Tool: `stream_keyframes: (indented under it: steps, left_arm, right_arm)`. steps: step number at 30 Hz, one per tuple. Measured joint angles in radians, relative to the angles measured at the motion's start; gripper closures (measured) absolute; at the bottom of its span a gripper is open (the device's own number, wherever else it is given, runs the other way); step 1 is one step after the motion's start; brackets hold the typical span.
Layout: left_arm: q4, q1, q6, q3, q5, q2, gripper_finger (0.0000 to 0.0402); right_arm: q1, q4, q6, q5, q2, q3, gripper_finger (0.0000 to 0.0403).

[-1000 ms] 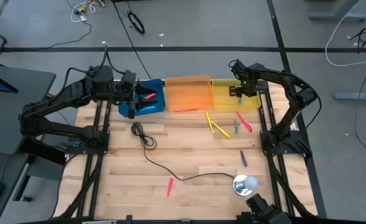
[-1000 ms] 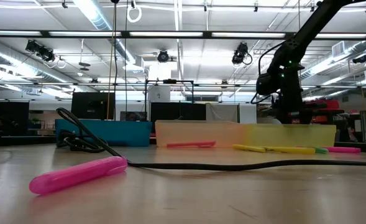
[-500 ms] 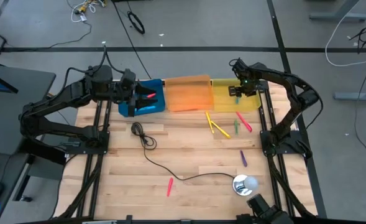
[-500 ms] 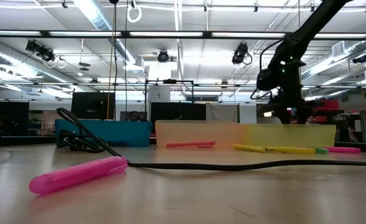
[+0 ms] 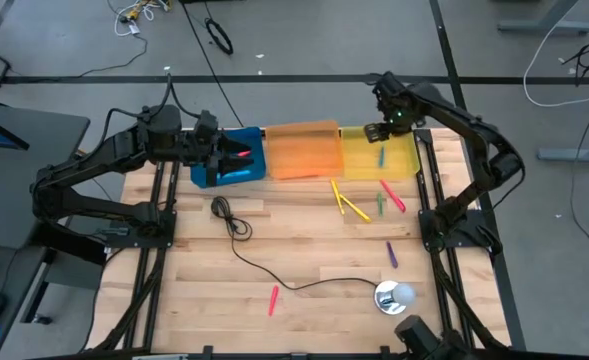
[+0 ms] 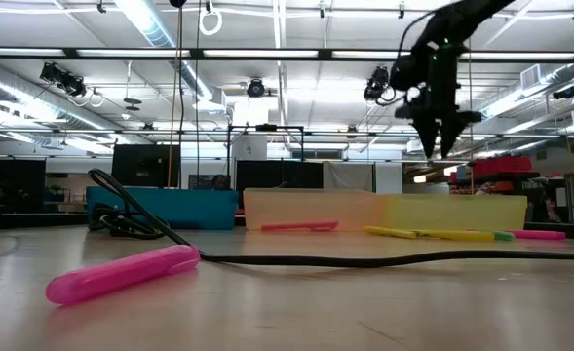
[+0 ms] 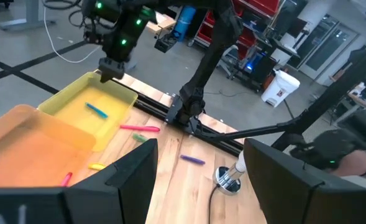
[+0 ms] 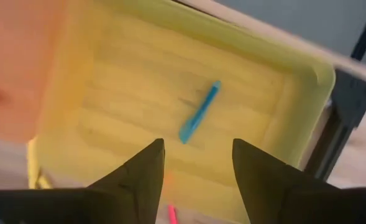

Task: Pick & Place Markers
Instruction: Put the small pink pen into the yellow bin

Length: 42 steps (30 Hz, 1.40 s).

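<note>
My right gripper (image 5: 378, 131) (image 6: 440, 146) (image 8: 195, 177) hangs open over the far edge of the yellow tray (image 5: 359, 160) (image 8: 108, 124), holding nothing. A blue marker (image 5: 381, 156) (image 8: 199, 120) lies flat on that tray's floor. My left gripper (image 5: 224, 152) (image 7: 198, 186) waits open, high over the blue tray (image 5: 214, 175), where a red marker (image 5: 240, 153) shows. Loose on the table lie yellow markers (image 5: 346, 200), a green one (image 5: 380, 206), a pink one (image 5: 394, 197), a purple one (image 5: 392, 255) and another pink one (image 5: 273, 299) (image 6: 121, 273).
An orange tray (image 5: 302, 150) stands between the blue and yellow trays at the far edge. A black cable (image 5: 239, 230) runs across the table's middle to a round silver object (image 5: 394, 296) near the front right. Black frame rails (image 5: 429, 200) border both sides.
My right gripper has risen out of the yellow tray, mostly in the last half second, going a little toward the far edge and rolling about its own line. The blue marker, which it covered before, now shows lying in the tray.
</note>
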Motion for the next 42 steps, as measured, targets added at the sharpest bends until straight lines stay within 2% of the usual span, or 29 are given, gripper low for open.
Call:
stream_keyframes:
  steps: [9, 17, 29, 36, 42]
  left_arm:
    - [0.000, 0.000, 0.000, 0.000, 0.000, 0.000, 0.0158]
    - [0.000, 0.000, -0.014, 0.000, 0.000, 0.000, 0.0158]
    - [0.001, 0.000, -0.027, 0.000, 0.000, 0.000, 0.0158]
    - [0.001, 0.000, -0.026, 0.000, 0.000, 0.000, 0.0158]
    - [0.001, 0.000, -0.026, 0.000, 0.000, 0.000, 0.0158]
  right_arm:
    - [0.138, -0.100, -0.130, -0.017, 0.000, 0.127, 0.0215]
    - [0.298, -0.128, -0.156, -0.147, 0.000, 0.135, 0.0215]
    - [0.571, -0.129, -0.146, -0.174, 0.000, 0.135, 0.0215]
    - [0.737, 0.000, -0.045, -0.287, 0.000, 0.135, 0.0215]
    - [0.872, 0.189, 0.005, -0.323, 0.000, 0.135, 0.0215]
